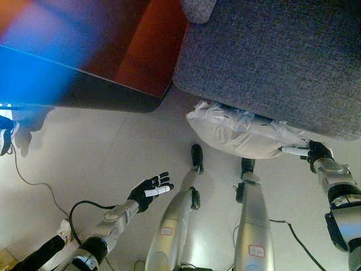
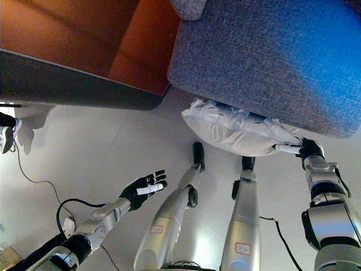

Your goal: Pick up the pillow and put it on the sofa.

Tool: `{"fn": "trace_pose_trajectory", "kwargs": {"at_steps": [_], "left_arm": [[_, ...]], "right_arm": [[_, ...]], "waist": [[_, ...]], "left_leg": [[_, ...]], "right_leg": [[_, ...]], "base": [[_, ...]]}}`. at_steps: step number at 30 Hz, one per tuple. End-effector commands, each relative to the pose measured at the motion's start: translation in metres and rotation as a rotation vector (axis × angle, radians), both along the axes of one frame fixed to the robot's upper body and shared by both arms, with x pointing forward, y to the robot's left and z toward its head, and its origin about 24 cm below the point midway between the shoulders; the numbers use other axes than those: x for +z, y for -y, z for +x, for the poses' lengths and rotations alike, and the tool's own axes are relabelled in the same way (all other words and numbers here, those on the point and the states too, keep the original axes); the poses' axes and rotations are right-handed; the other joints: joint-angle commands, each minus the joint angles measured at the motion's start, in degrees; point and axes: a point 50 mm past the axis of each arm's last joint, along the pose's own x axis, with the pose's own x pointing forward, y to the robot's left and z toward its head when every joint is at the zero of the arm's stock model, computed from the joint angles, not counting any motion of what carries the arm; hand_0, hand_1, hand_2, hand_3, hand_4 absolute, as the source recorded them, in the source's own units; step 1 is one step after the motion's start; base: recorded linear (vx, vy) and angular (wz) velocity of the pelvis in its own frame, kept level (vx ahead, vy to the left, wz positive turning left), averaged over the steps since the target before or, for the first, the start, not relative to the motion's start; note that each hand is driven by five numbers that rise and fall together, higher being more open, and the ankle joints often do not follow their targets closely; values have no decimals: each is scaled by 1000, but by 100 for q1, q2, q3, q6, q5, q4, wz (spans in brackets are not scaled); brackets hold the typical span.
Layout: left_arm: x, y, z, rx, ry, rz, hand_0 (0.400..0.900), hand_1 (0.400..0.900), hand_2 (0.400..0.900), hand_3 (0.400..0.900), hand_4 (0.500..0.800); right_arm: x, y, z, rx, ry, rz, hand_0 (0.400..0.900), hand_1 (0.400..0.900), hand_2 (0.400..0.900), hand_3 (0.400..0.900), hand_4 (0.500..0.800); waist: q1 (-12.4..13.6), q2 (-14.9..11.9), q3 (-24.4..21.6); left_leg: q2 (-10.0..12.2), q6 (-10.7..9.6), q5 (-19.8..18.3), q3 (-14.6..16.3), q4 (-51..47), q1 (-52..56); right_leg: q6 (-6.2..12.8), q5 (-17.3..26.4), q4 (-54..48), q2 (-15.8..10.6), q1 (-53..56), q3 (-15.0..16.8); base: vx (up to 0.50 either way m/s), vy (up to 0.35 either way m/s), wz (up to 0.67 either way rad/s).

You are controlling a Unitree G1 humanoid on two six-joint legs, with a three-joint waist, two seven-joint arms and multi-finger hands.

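Note:
A white, creased pillow (image 1: 237,134) lies on the pale floor against the front of the grey sofa (image 1: 276,56), its top edge tucked under the sofa's rim. My right hand (image 1: 315,151) is at the pillow's right end, with a white-tipped finger (image 1: 294,151) along its lower edge and the other fingers open at the corner. My left hand (image 1: 151,191) hovers over the bare floor to the lower left of the pillow, palm sideways, fingers spread and apart from it.
A dark-edged piece of furniture (image 1: 84,93) with a red-brown top (image 1: 141,45) stands at the upper left, close beside the sofa. A grey cushion (image 1: 197,8) shows at the top edge. A person's black and white shoe (image 1: 5,135) is at the far left.

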Motion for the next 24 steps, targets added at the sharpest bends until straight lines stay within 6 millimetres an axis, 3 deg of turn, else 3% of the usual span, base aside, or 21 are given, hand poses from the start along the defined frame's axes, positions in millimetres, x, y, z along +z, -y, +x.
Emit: {"fn": "trace_pose_trajectory", "kwargs": {"at_steps": [1, 5, 6, 7, 15, 24], "left_arm": [[-11, -18, -22, 50, -53, 34, 900, 900, 900, 900, 800], [-13, -17, -25, 52, -62, 34, 900, 900, 900, 900, 800], [-23, -11, -34, 59, -82, 21, 900, 900, 900, 900, 800], [-27, -8, -39, 63, -91, 8, 900, 900, 900, 900, 800], [-37, 4, -54, 53, -104, -36, 900, 900, 900, 900, 800], [-40, 2, -60, 62, -122, -41, 900, 900, 900, 900, 800]], "right_arm": [[60, 26, 3, 12, 161, -84, 900, 900, 900, 900, 800], [66, 21, 8, 47, 194, -70, 900, 900, 900, 900, 800], [82, 9, 20, 147, 282, -59, 708, 708, 708, 708, 685], [86, 8, 21, 184, 309, -41, 400, 400, 400, 400, 500], [92, 17, 14, 164, 329, -48, 400, 400, 400, 400, 500], [92, 18, 12, 179, 346, -32, 400, 400, 400, 400, 500]], "waist": [[-87, 261, 269], [-83, 277, 269], [-94, 358, 269], [-124, 401, 269], [-183, 476, 269], [-200, 471, 269]], "left_leg": [[-285, -340, -1177, -30, 1182, -94], [-293, -343, -1182, -53, 1183, -89], [-302, -377, -1171, -52, 1130, -33], [-298, -391, -1135, -30, 1051, 31], [-279, -422, -1127, 23, 982, 151], [-270, -419, -1153, 55, 952, 245]], "right_leg": [[-127, 239, -522, 318, 144, -423], [-139, 220, -505, 331, 138, -411], [-160, 167, -513, 360, 159, -363], [-174, 156, -547, 379, 207, -345], [-210, 117, -560, 377, 279, -333], [-227, 126, -641, 380, 376, -340]], "base": [[6, -2, 6], [13, 16, 2], [82, 128, -4], [94, 152, -8], [41, 54, -5], [4, 4, -1]]}}
